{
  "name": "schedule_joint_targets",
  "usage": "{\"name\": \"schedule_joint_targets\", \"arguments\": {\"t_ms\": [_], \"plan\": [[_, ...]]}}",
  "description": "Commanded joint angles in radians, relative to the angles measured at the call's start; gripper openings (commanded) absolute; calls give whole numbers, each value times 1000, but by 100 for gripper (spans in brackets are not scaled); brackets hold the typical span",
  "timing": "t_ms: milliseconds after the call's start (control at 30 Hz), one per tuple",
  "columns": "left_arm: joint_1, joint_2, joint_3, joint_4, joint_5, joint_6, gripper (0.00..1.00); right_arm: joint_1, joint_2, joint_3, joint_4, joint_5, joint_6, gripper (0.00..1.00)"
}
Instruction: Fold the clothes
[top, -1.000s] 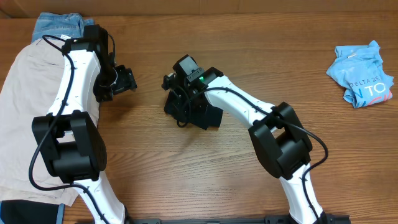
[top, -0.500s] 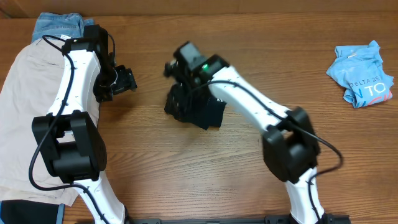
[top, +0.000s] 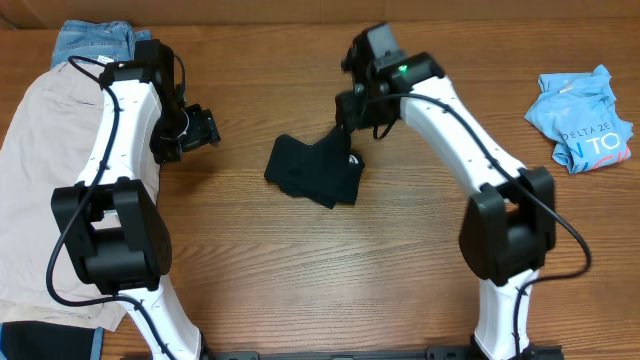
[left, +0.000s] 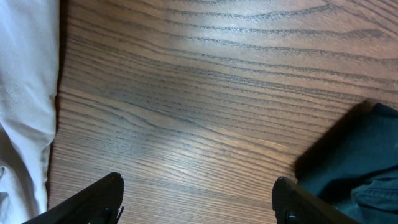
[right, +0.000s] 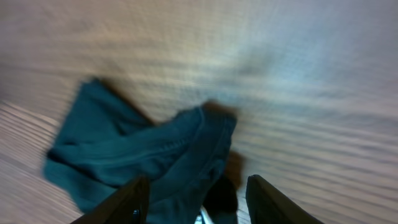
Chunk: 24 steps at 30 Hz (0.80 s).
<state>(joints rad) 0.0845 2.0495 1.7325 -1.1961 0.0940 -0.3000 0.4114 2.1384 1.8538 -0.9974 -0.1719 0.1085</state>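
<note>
The black T-shirt (top: 312, 172) lies crumpled at the table's middle, and a peak of cloth rises toward my right gripper (top: 345, 115) just above its upper right edge. In the blurred right wrist view, the dark shirt (right: 143, 155) fills the left part of the gap between the spread fingers of that gripper (right: 198, 183). Wood shows beside the right finger. My left gripper (top: 205, 128) hovers open left of the shirt. In the left wrist view this gripper (left: 199, 202) has bare wood between its fingers, and the shirt (left: 357, 165) sits at the right.
Beige shorts (top: 40, 190) spread along the left edge under the left arm and show pale in the left wrist view (left: 25, 93). Blue denim (top: 95, 40) lies at the far left corner. A crumpled light-blue printed tee (top: 582, 120) sits far right.
My right arm swung from the shirt's upper left up and to the right. The shirt's top right corner now stretches up toward the gripper. The left arm has not moved.
</note>
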Motion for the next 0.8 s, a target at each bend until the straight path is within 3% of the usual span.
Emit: {"name": "schedule_joint_targets", "arguments": {"t_ms": [0, 233, 267, 300, 333, 367, 767], "plan": [[-13, 2, 10, 4, 12, 8, 79, 21, 54, -40, 20, -32, 19, 54], [-14, 2, 10, 4, 11, 8, 79, 32, 113, -47, 24, -32, 19, 54], [-14, 2, 10, 4, 11, 8, 79, 32, 114, -47, 26, -31, 19, 49], [-14, 2, 10, 4, 11, 8, 79, 32, 113, -46, 34, -31, 19, 25], [-14, 2, 10, 4, 11, 8, 79, 32, 113, -43, 35, -26, 19, 15], [-14, 2, 10, 4, 11, 8, 79, 32, 113, -37, 32, -13, 21, 11], [-14, 2, 10, 6, 11, 8, 79, 66, 50, 127, -45, 10, 18, 11]]}}
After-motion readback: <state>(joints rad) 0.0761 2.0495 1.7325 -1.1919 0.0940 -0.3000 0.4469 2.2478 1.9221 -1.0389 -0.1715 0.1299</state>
